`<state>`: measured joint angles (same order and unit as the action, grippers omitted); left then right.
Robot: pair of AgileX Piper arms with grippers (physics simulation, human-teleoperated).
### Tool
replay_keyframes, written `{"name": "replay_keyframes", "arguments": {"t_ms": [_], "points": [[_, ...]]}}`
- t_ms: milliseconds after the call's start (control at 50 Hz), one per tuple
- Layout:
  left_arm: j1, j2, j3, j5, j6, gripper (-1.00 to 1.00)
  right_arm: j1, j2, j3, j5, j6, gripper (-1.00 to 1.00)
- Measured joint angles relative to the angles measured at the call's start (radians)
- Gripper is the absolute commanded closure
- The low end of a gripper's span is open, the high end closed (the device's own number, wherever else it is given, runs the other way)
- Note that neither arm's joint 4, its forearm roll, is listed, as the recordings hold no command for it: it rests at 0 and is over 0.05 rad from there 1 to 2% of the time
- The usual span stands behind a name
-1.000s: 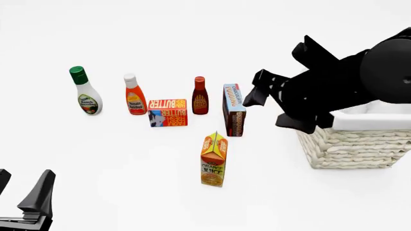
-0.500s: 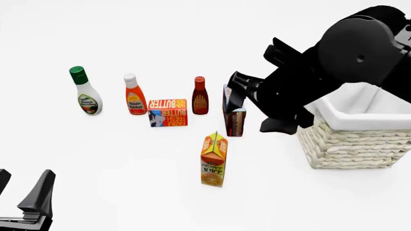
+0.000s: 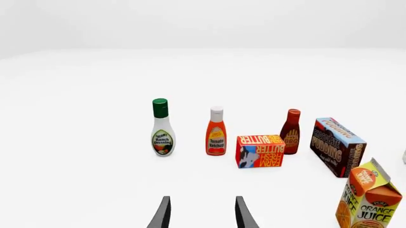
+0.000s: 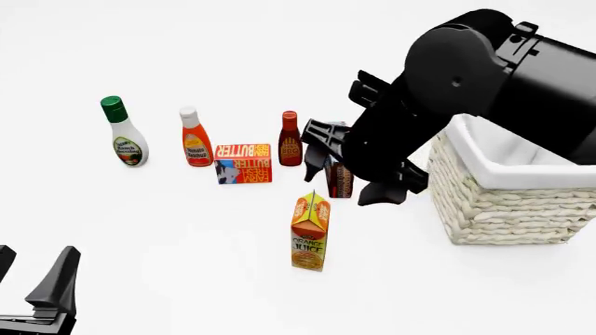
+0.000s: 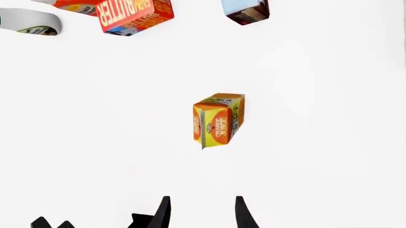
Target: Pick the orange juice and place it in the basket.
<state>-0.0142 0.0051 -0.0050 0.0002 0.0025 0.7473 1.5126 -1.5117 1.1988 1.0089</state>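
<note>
The right arm hides most of the pudding box (image 4: 340,183) and the basket's (image 4: 507,209) far corner; its inside is largely unseen. The juice (image 4: 310,231) stands upright alone on open table, left of the basket. Right gripper (image 4: 347,164) hangs above, fingers seemingly spread, empty. Left gripper (image 3: 201,213) released.

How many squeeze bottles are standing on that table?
3, in one row at the back: the green-capped ranch dressing farthest left, the white-capped ketchup next, then the dark red BBQ sauce, just behind the butter box. The right arm could be hiding more.
</note>
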Motion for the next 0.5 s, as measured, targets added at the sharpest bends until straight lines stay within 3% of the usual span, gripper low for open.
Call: {"name": "replay_keyframes", "arguments": {"t_ms": [500], "points": [[0.000,0.000,0.000,0.000,0.000,-1.00,-0.012,0.105,-0.032,0.019,-0.043,-1.00]]}}
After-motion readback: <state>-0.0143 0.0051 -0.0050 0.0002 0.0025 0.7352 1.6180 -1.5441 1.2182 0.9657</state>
